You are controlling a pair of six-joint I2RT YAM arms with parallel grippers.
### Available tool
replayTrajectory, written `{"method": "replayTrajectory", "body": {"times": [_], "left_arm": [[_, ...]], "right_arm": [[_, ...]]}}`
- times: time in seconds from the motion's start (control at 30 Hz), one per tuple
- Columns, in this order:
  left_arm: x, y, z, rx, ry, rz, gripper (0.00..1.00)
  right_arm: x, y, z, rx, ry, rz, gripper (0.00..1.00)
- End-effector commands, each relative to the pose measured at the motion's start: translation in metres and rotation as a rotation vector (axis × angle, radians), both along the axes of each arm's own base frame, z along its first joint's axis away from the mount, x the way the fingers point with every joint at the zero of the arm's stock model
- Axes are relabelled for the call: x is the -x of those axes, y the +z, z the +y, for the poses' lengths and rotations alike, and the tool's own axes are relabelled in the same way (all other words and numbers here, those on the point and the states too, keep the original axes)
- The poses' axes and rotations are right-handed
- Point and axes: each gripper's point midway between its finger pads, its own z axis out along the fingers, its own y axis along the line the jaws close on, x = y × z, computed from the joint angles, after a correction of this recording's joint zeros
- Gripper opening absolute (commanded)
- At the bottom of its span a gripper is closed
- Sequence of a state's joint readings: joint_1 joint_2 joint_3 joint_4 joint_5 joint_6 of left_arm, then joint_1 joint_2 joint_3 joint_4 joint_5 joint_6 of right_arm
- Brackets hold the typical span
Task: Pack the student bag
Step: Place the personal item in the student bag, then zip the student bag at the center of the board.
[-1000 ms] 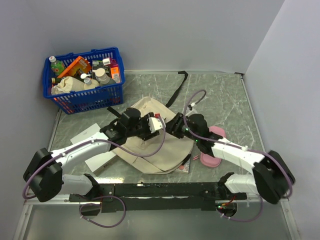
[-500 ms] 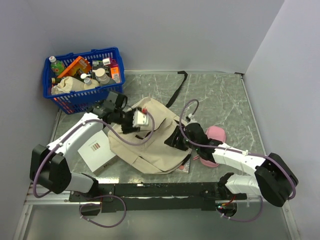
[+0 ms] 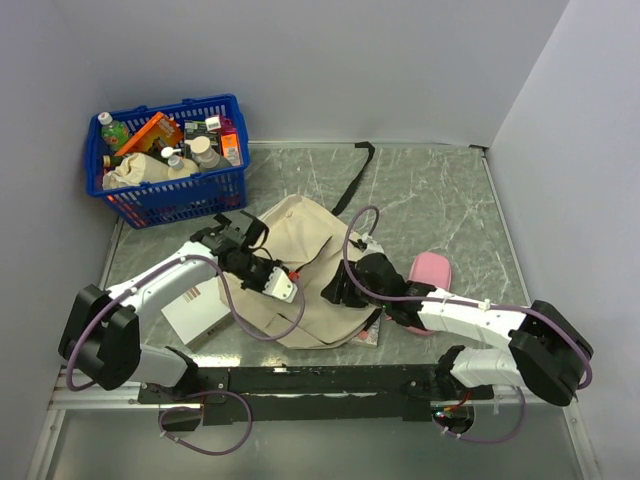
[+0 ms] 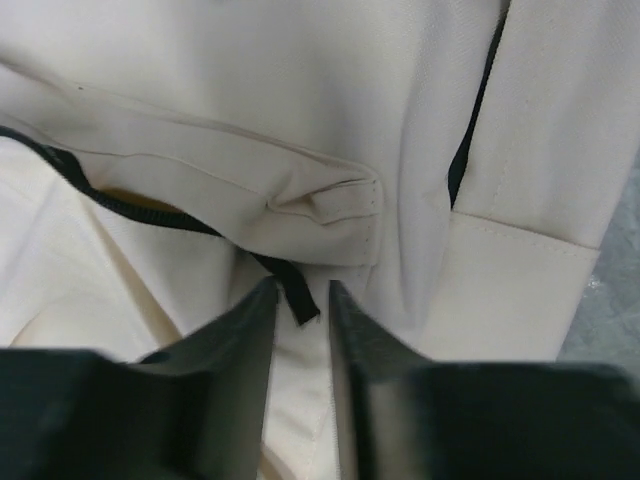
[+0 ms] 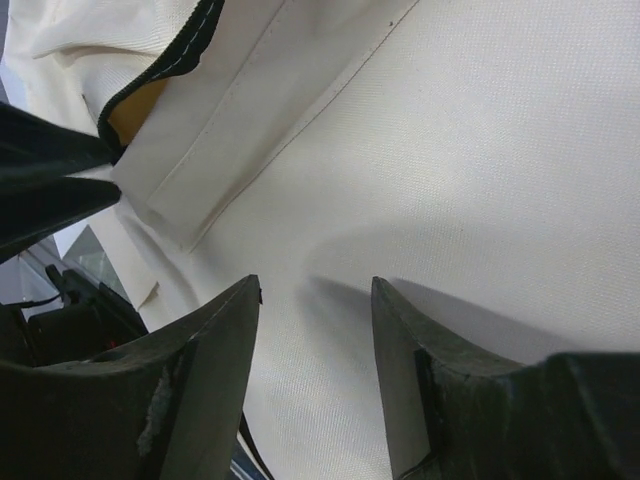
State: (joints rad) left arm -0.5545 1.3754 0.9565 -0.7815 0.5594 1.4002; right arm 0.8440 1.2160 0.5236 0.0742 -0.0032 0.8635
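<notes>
Your student bag (image 3: 300, 228) lies flat near the middle of the tabletop (image 3: 440, 200), a little to the left, with one black strap (image 3: 352, 180) trailing toward the far edge. Both arms reach over it.

Your left hand (image 3: 283, 288) sits over the near-left part of the bag, pointing down at the cream fabric. Its fingers (image 4: 250, 350) stand a little apart with nothing clamped between them. The end of a black zipper tab (image 4: 292, 290) lies right at the mouth of that gap, and the black zipper (image 4: 130, 205) runs off to the left along a partly open seam.

Your right hand (image 3: 332, 291) is over the bag's near-right part, just beside the left one. Its fingers (image 5: 220, 340) are spread and hold nothing, with plain fabric showing between them.

The blue basket (image 3: 170, 200) of bottles and packets stands at the far left. The pink pouch (image 3: 430, 270) lies to the right of the bag.
</notes>
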Motion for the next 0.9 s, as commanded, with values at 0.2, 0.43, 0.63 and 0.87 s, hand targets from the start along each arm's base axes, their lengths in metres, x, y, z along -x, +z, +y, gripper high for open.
{"method": "replayTrajectory", "body": {"times": [0.2, 0.43, 0.63, 0.87], "left_arm": [[-0.066, 0.074, -0.019, 0.301, 0.382, -0.010, 0.25], [-0.097, 0.142, 0.011, 0.540, 0.780, -0.078, 0.33], [-0.096, 0.145, 0.071, 0.585, 1.035, 0.104, 0.37], [-0.104, 0.128, 0.110, 0.637, 1.200, 0.317, 0.50]], "right_arm": [[-0.026, 0.058, -0.004, 0.112, 0.018, -0.236, 0.54], [-0.072, 0.121, 0.032, 0.191, 0.277, -0.495, 0.62], [-0.066, 0.137, 0.080, 0.213, 0.661, -0.636, 0.60], [-0.037, 0.112, 0.112, 0.339, 0.933, -0.610, 0.56]]}}
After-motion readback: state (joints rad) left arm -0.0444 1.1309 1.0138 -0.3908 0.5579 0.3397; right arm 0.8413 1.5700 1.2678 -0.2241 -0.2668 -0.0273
